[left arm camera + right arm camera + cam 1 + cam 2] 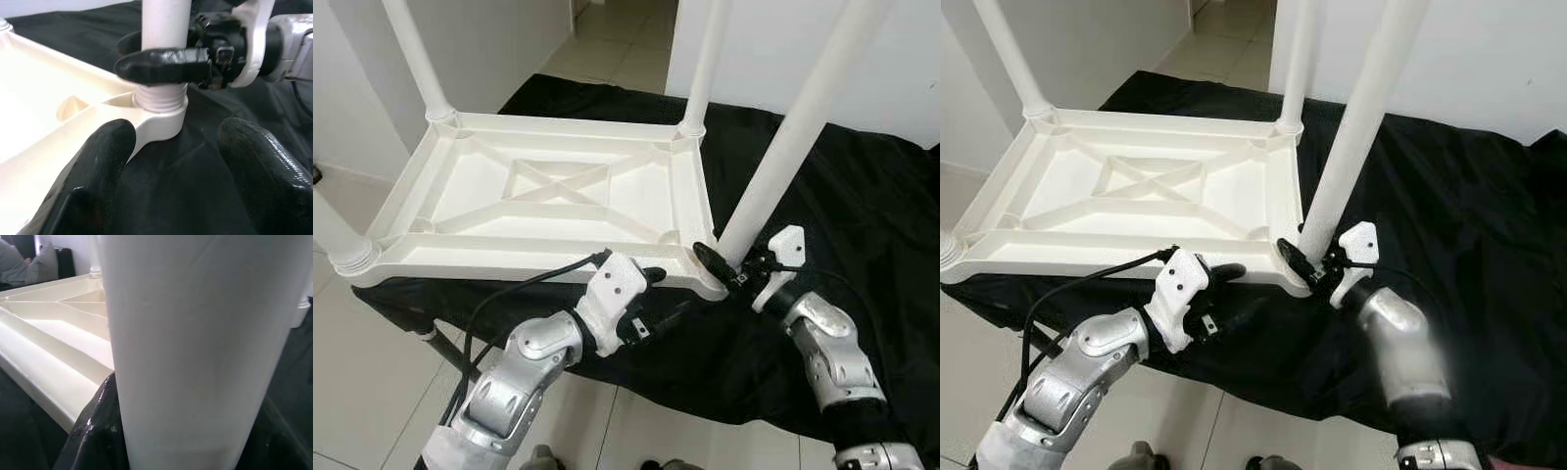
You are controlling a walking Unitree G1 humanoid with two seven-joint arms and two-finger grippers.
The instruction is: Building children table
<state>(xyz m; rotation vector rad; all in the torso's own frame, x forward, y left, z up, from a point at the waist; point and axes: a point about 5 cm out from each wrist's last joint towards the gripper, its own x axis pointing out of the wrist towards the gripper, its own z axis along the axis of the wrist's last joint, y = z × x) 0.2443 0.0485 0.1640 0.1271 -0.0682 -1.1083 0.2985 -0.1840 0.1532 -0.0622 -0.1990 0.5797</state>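
A white plastic children's table [509, 257] lies upside down on a black cloth, with its legs pointing up. My right gripper [720, 262] is shut on the near right leg [783, 147], low down where its threaded end [159, 100] enters the corner socket. In the right wrist view that leg [195, 333] stands right between the black fingers. My left gripper [661, 294] is open at the table's front rim, just left of that corner. One of its fingers [93, 171] is against the rim and the other [264, 166] is over the cloth.
The black cloth [862, 196] covers the low surface under the table. Three more legs stand up at the back left [416, 59], back right [705, 69] and near left [333, 235]. Tiled floor and white walls surround it. Grey cushions lie on a dark seat beyond the table.
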